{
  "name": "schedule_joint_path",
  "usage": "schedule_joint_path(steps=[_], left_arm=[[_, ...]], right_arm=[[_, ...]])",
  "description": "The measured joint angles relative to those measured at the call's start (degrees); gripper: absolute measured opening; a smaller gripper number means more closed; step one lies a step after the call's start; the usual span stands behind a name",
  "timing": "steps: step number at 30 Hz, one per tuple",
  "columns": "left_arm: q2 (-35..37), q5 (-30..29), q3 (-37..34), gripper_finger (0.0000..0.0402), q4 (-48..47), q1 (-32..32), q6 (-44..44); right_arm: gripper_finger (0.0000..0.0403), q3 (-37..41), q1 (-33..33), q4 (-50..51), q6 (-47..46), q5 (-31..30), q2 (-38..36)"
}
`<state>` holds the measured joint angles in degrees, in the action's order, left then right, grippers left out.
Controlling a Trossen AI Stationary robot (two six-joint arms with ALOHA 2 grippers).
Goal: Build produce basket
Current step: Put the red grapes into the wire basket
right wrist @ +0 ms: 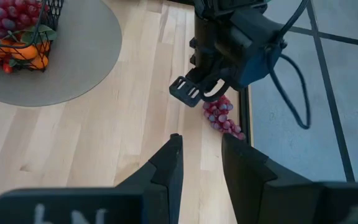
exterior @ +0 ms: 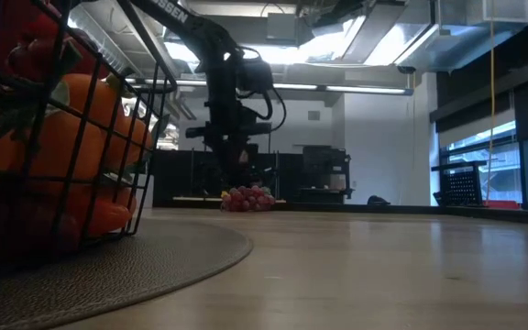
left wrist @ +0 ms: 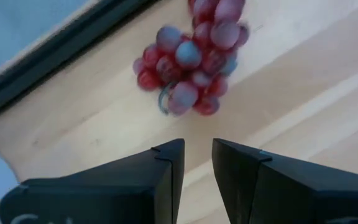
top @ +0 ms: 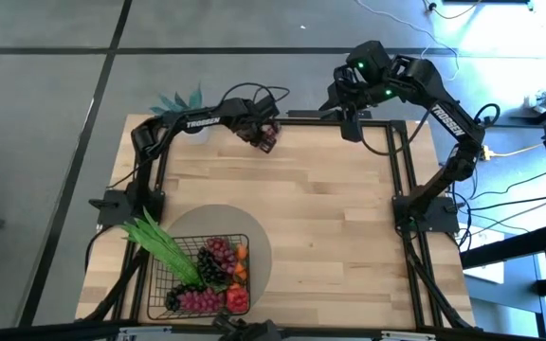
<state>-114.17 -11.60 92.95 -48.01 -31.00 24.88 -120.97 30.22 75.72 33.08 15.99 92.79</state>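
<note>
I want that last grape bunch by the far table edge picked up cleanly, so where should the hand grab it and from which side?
Probably from straight above, closing across the wide middle of the grape bunch. It lies flat on the table close to the far edge rail, so a side approach looks cramped. The left hand hovers just beside it, fingers slightly apart and empty; it would need to open wider and centre over the cluster.

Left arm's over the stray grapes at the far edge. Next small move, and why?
Probably lower the left gripper onto the grape bunch. It hangs just above the bunch, empty, with the grapes lying loose on the table, far from the basket.
</note>
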Motion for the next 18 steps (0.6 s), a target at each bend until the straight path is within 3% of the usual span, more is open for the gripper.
schedule_joint_path(steps=[11,18], left_arm=[[-1.89,-0.91,0.02,0.0071,2.07,0.78,1.70],[-2.65,-5.38,0.02,0.0071,4.63,1.85,1.49]], right_arm=[[0.0096,0.00,0.00,0.00,-0.02,0.04,0.04],[0.0096,0.00,0.00,0.02,-0.02,0.09,0.04]])
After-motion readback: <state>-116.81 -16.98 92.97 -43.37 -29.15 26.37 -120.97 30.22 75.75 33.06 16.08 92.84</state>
